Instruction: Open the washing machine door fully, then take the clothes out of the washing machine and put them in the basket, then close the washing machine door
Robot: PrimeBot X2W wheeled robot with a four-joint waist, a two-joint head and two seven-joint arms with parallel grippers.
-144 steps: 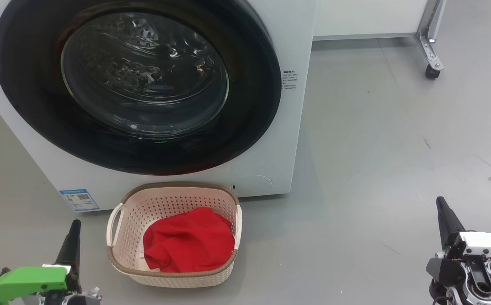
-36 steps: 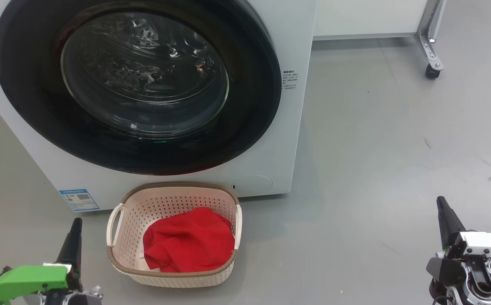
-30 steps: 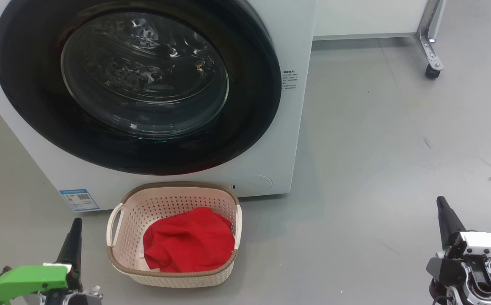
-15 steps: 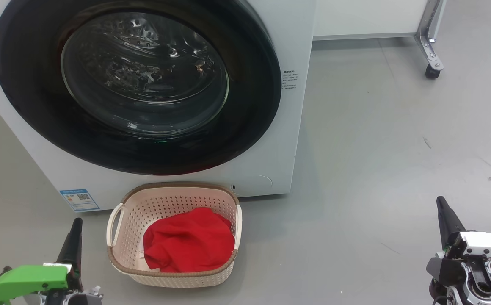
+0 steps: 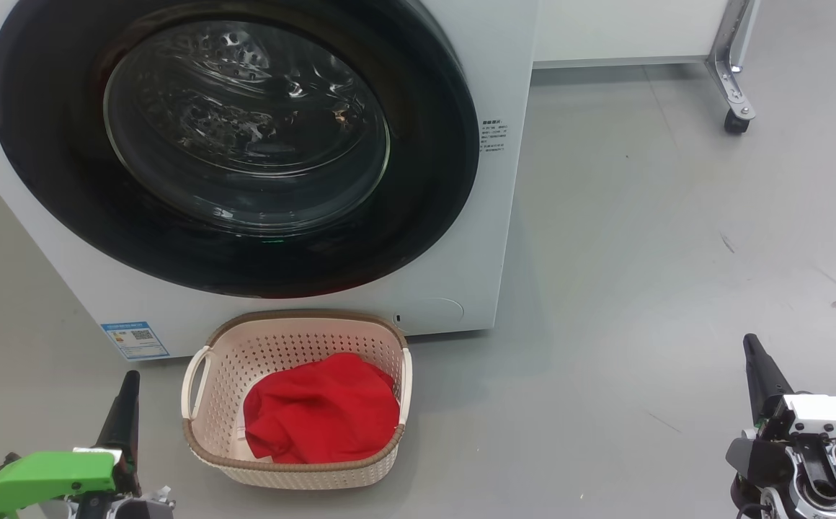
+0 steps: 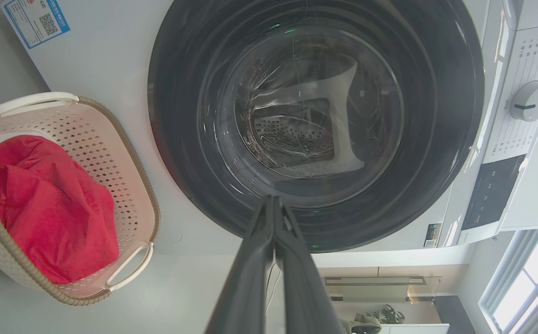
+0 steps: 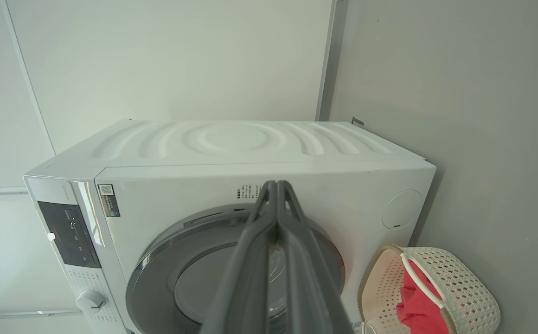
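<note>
Crumpled red clothes (image 5: 321,407) fill perforated plastic basket (image 5: 295,344).

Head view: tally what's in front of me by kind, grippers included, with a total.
Washing machine: 1
Washing machine door: 1, shut
Basket: 1
Red clothes heap: 1, in the basket; separate garments cannot be told apart
Grippers: 2, left gripper and right gripper, both shut
Total: 6
</note>
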